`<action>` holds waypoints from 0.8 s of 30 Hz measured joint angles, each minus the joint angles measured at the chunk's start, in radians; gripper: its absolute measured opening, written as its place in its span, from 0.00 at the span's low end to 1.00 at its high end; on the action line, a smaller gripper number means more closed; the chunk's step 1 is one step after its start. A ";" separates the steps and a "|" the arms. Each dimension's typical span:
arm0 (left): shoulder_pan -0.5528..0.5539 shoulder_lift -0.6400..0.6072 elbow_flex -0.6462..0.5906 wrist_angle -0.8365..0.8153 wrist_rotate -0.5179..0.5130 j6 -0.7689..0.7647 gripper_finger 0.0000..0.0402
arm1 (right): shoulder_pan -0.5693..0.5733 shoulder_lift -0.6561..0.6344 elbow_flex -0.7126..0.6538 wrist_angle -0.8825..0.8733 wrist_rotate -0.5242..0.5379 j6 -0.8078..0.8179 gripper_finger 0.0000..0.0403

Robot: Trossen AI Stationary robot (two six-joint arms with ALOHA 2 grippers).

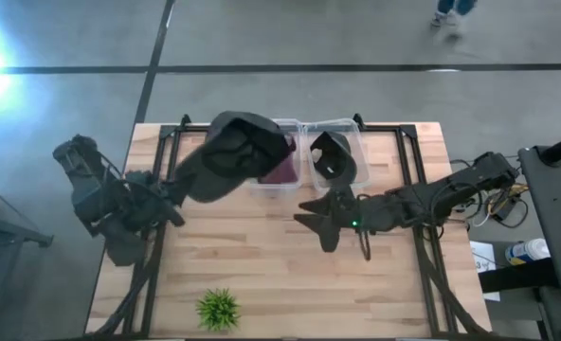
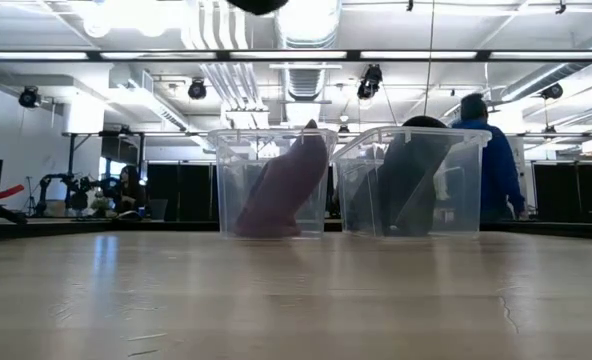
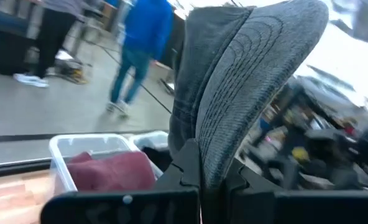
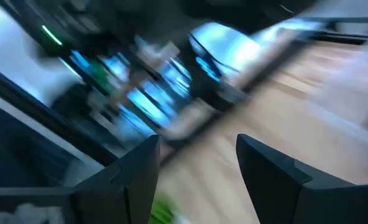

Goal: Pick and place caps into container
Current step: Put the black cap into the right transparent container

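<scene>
One grey cap [image 3: 246, 81] is pinched by its brim in the left gripper [image 3: 202, 180], held up high over the left tub [image 1: 279, 180] near the frame's top centre. Maroon cap [image 1: 282, 163] is already stuffed in there, another dark cap [image 1: 330, 157] in the right tub [image 1: 347, 128]. Right gripper [image 1: 320, 224] is spread open, nothing held, parked mid-table below the tubs.

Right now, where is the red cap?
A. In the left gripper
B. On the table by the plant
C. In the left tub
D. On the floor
C: the maroon cap lies inside the left tub, while the left gripper holds a grey cap.
</scene>
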 joint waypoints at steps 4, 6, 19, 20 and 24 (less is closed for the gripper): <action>0.110 0.062 -0.013 0.131 -0.007 0.030 0.01 | -0.014 0.068 0.001 0.275 0.022 0.059 0.52; 0.143 0.111 -0.015 0.177 -0.008 0.064 0.01 | -0.025 0.108 0.001 0.351 0.025 0.120 0.52; 0.186 0.306 0.020 0.414 -0.015 0.089 0.01 | -0.043 0.259 0.001 0.578 0.162 0.304 0.52; 0.187 0.315 0.021 0.423 -0.015 0.093 0.01 | -0.045 0.263 0.001 0.561 0.165 0.343 0.52; 0.191 0.334 0.021 0.449 -0.015 0.101 0.01 | -0.042 0.275 0.000 0.493 0.229 0.433 0.52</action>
